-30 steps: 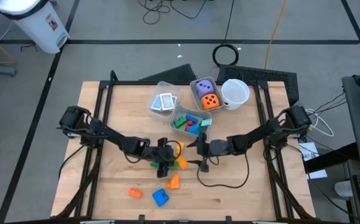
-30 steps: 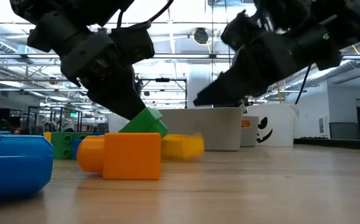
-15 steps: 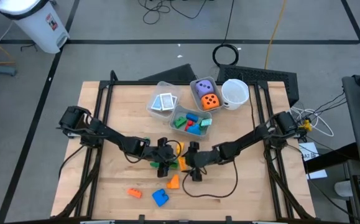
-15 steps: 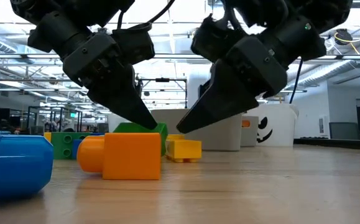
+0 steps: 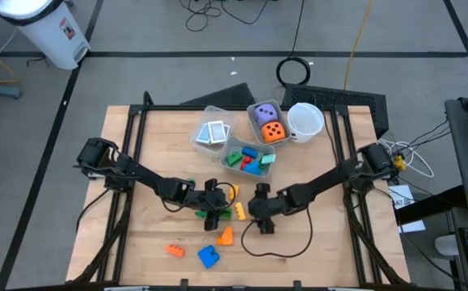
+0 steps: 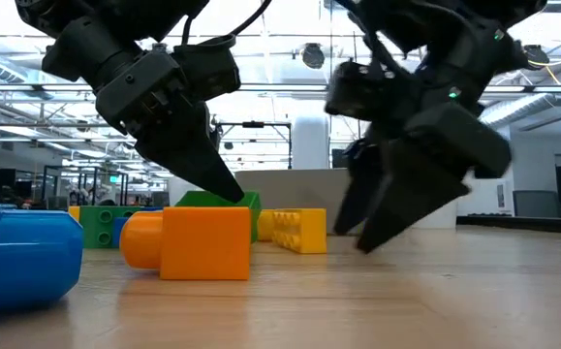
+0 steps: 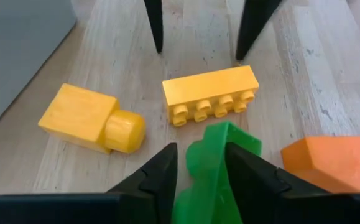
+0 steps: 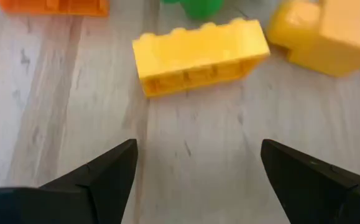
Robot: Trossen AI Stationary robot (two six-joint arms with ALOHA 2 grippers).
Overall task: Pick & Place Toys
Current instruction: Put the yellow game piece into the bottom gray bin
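My left gripper is shut on a green block near the table's middle. A yellow brick lies on its side on the table just right of it, and also shows in the right wrist view. My right gripper is open and empty, its fingers on the table's right side of that brick, apart from it. A yellow block with a round peg, an orange block and a blue block lie on the table nearby. My left gripper pinches the green block's near part between its two fingers. The fingers slant down from the table's left side. The block is tilted, its far end sticking out past the fingertips. The orange block hides whether it touches the table.
Three clear bins stand at the back: one with white cards, one with coloured blocks, one with a purple and an orange die. A white cup stands beside them. Another orange block lies front left. A green flat brick lies behind.
My right gripper has gone toward the table's left and near edge, up to the yellow brick, then drawn back a little to the right. The yellow brick has turned about on the table. The green block has tipped down between my left gripper's fingers.
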